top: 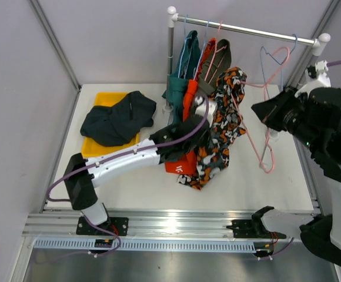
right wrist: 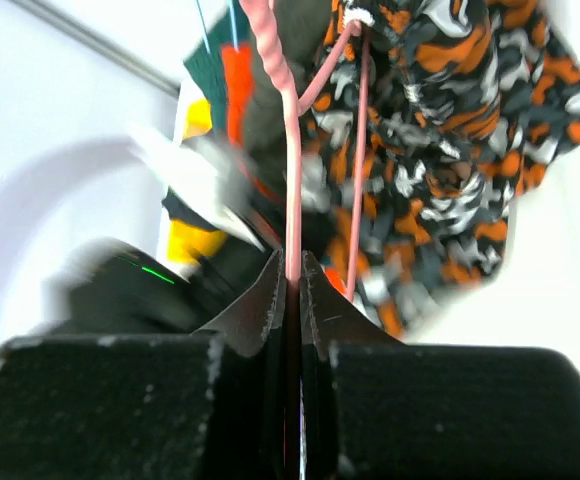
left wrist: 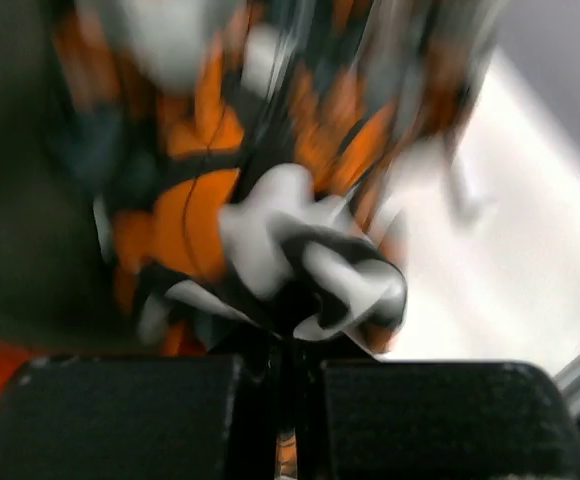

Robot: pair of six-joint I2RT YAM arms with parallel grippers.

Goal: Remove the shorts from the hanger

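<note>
Under left tool (left wrist: 282, 345), camouflage shorts. Just ahead of right tool (right wrist: 292, 290), orange-black-white camouflage fabric shorts (top: 223, 117) draped, one fold pinched in closed left tool (blurred view). Well left of left tool, dark navy fabric shorts (top: 117, 117) heaped. Right tool clamped on thin pink wire hanger (right wrist: 292, 180).

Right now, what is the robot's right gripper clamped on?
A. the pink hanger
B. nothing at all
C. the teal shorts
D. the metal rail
A: in the right wrist view the right gripper is shut on the wire of the pink hanger, with the camouflage shorts behind it.
</note>
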